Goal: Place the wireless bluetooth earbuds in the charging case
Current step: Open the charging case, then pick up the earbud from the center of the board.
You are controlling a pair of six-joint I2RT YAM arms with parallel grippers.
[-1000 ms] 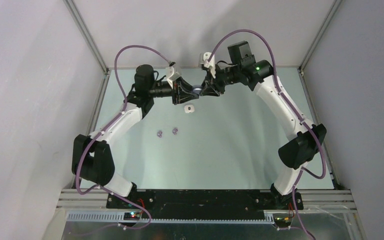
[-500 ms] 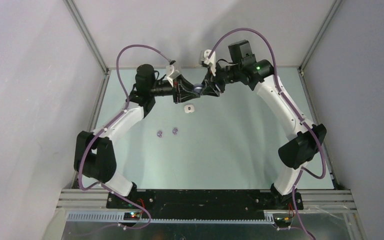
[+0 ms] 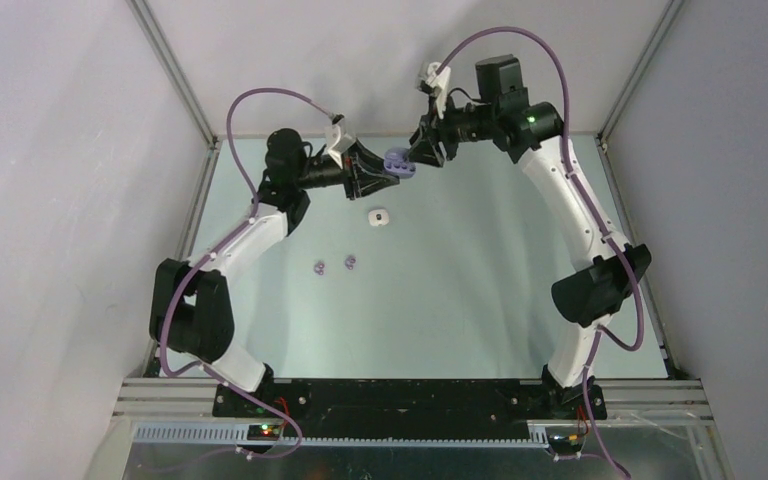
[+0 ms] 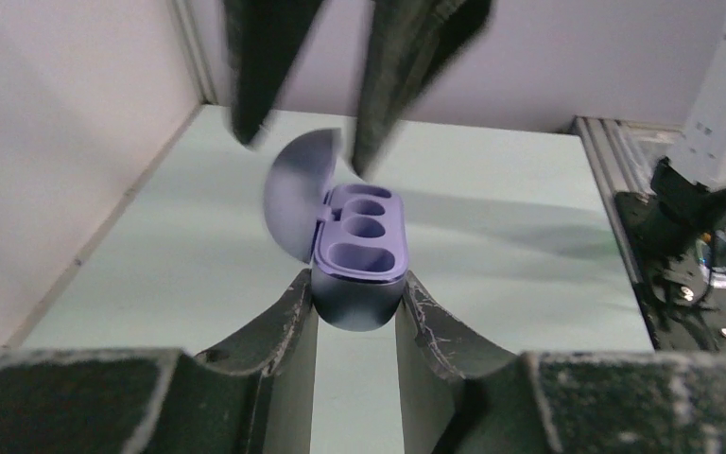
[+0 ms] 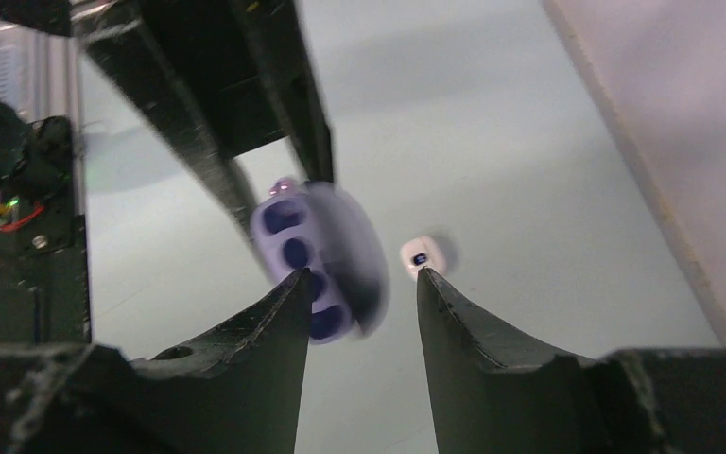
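One purple charging case [image 4: 359,255] sits clamped by its base between the fingers of the left pincer [image 3: 385,168], held in the air above the far part of the surface [image 3: 480,290]. Its lid is swung open to one side, and in the left wrist view we see four recesses in the top, all empty. The right pincer [image 5: 361,274] faces it from the other side with its fingers spread apart and nothing between them. One fingertip is close to the lid's edge, but we cannot tell whether it touches.

Below the case, a small white object [image 3: 380,216] with a dark spot lies on the surface. It is too small for us to say what it is. Nearer the arm bases, one purple earbud [image 3: 319,267] lies just beside the other purple earbud [image 3: 350,263], both well apart from the case.

The surface is a smooth, pale green sheet with a soft sheen that catches the arms' shadows. Plain lilac-grey walls [image 3: 70,200] close it in on three sides, with aluminium rails [image 3: 175,75] running up the two far corners. Purple cables [image 3: 270,97] arch over each arm, a green light [image 3: 531,118] glows on the right arm, and a black base plate [image 3: 400,395] spans the near edge.
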